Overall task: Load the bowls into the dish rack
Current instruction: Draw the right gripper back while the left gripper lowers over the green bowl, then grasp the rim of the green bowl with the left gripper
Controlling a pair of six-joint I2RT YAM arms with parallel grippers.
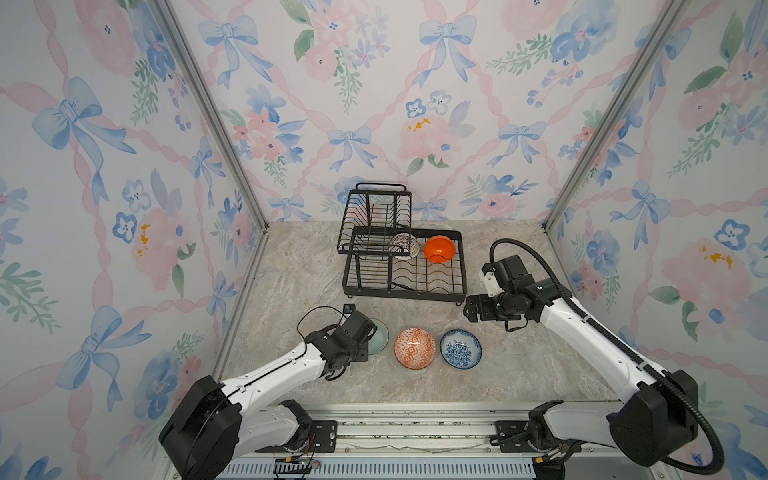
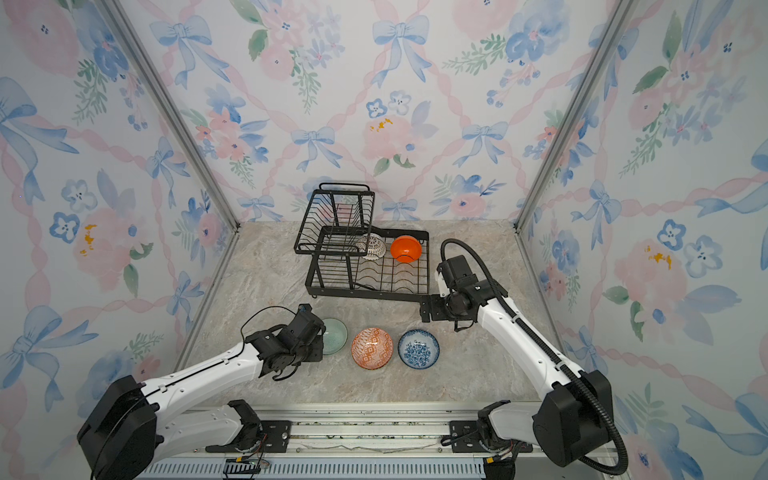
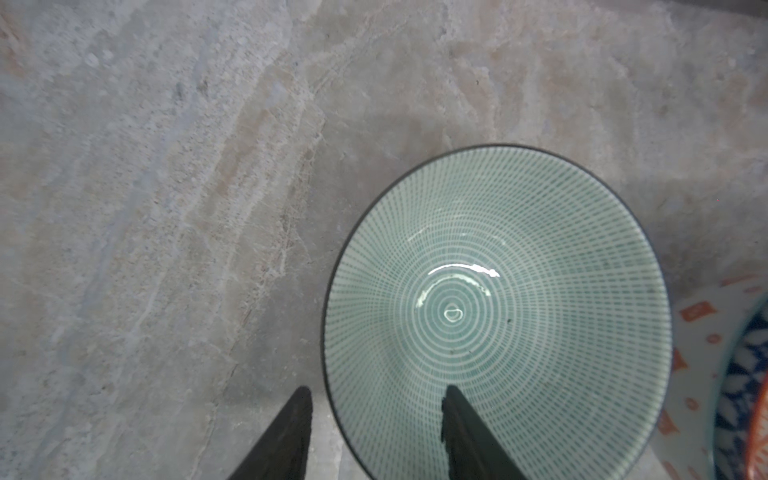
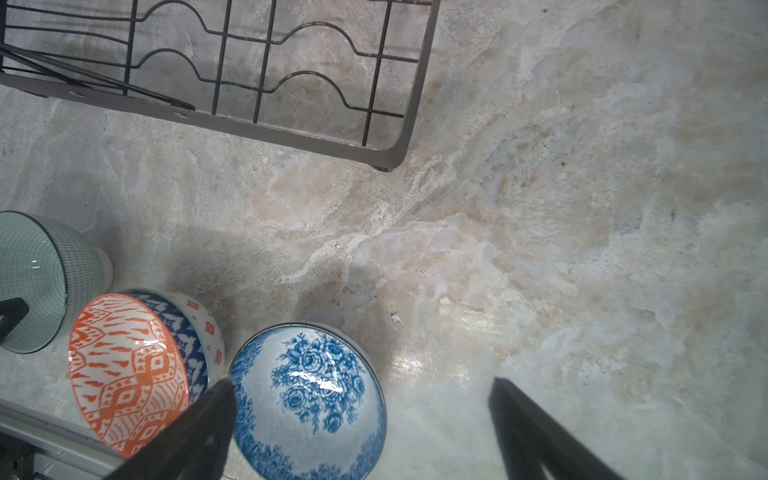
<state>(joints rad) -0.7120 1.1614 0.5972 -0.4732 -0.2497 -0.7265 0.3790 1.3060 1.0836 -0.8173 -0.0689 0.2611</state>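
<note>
A green bowl (image 3: pixel 498 316) with fine dashed rings stands upright on the table at front left (image 1: pixel 379 336). My left gripper (image 3: pixel 378 388) is open and straddles its near rim, one finger inside and one outside, neither pressing on the rim. To its right stand an orange-white geometric bowl (image 1: pixel 414 348) and a blue-white floral bowl (image 1: pixel 460 349). The black wire dish rack (image 1: pixel 403 296) holds a plain orange bowl (image 1: pixel 439 248) and a white lattice bowl (image 1: pixel 404 246) in its lower tray. My right gripper (image 4: pixel 362 381) is open and empty, above the table near the rack's front right corner.
The rack's raised upper basket (image 1: pixel 376 216) stands over its left half. Floral walls close in the back and both sides. A metal rail (image 1: pixel 407 432) runs along the front edge, where both arm bases are mounted.
</note>
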